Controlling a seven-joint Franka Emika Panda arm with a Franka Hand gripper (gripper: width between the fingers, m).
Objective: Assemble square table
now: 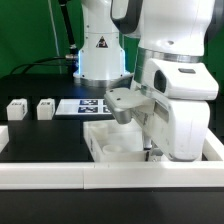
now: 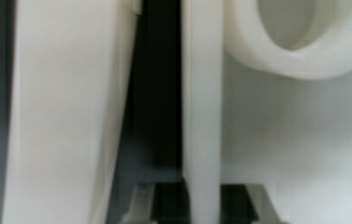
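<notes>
On the black tabletop (image 1: 40,135), the pincer (image 1: 149,148) pinches the raised rim of the white, round-socketed square table (image 1: 105,140).

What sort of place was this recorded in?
Most likely a robotics lab bench: a black work surface fenced by a low white border wall, the marker board lying flat on it, and the robot arm's base mounted at the back.

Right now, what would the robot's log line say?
claw: shut on square table rim | legs: two loose, exterior view's left
</notes>
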